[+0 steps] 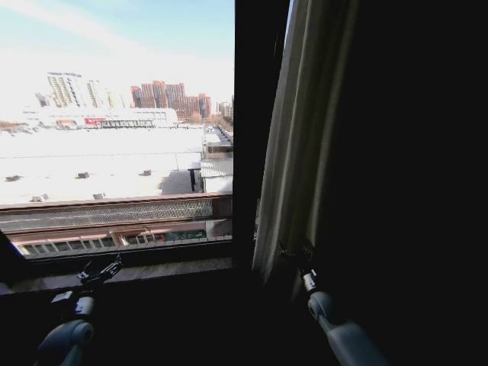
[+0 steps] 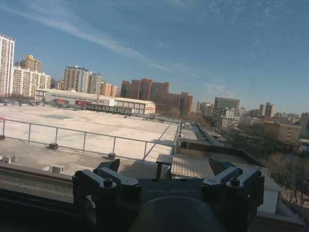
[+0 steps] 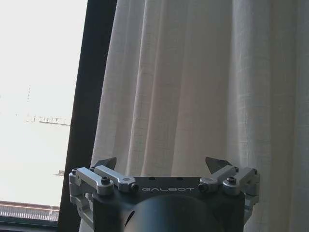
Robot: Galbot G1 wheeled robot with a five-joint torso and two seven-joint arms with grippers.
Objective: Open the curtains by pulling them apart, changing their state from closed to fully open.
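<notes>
A sheer cream curtain [image 1: 303,152] hangs in long pleats right of the black window frame bar [image 1: 254,130], gathered into a narrow band. My right gripper [image 1: 296,255] is in front of it, open. In the right wrist view the pleated curtain [image 3: 193,72] is close in front of the right gripper [image 3: 161,164], with nothing between the fingers [image 3: 105,163]. My left gripper [image 1: 103,272] is low at the left by the window sill, open. In the left wrist view the left gripper [image 2: 166,166] faces bare glass and the city outside.
Dark shadow covers the right side. The window sill [image 1: 152,267] runs along below the uncovered pane. The frame bar [image 3: 89,96] stands just beside the curtain's edge.
</notes>
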